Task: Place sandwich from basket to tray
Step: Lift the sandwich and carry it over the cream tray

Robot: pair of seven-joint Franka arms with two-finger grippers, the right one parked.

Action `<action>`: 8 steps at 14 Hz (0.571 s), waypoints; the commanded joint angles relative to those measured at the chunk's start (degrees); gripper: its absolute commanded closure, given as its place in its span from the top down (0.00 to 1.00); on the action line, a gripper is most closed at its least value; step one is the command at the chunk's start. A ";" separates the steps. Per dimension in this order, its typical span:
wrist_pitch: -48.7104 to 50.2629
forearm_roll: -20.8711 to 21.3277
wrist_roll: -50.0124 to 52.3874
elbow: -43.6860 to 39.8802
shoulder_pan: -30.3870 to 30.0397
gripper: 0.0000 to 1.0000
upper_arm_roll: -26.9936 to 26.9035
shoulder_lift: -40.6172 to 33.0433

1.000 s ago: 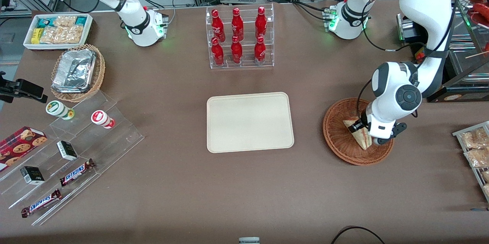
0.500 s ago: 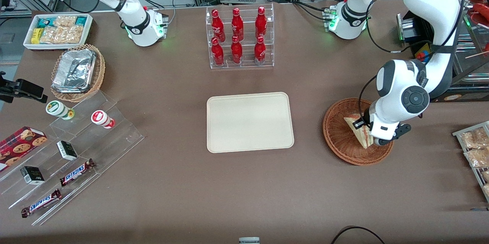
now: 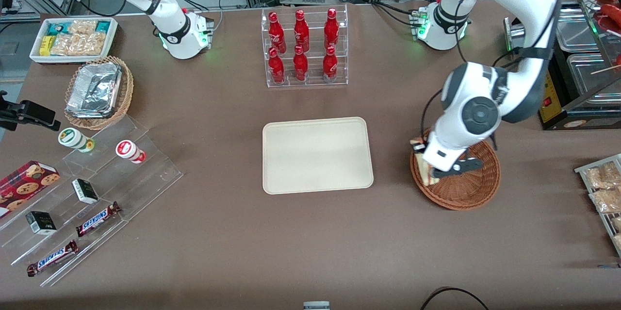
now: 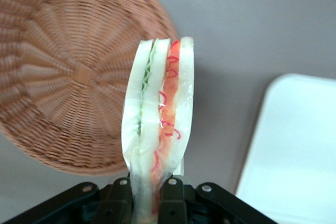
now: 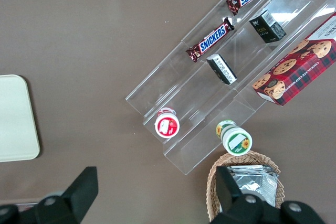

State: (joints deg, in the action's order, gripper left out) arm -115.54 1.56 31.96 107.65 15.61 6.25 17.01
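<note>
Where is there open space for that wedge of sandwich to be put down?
The hand, over the reddish-brown wicker basket's rim, grips the plastic-wrapped triangular sandwich. The flat cream rectangular tray beside the basket is entirely bare. Brown tabletop nearer the camera is open too. The clear stepped snack rack is crowded.

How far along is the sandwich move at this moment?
Done: the claw has gripped the sandwich and lifted it clear of the basket; the wrist view shows it hanging above the basket's rim. In hand: carrying it over the basket's edge nearest the tray. Left: crossing the bare table, lowering and releasing on the tray, which holds nothing yet.
</note>
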 commanded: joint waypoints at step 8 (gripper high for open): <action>0.49 -1.47 14.34 -17.09 17.16 0.00 -0.62 13.81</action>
State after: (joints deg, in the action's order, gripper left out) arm -115.81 0.43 42.09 97.39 29.77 6.37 25.77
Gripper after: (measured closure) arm 0.833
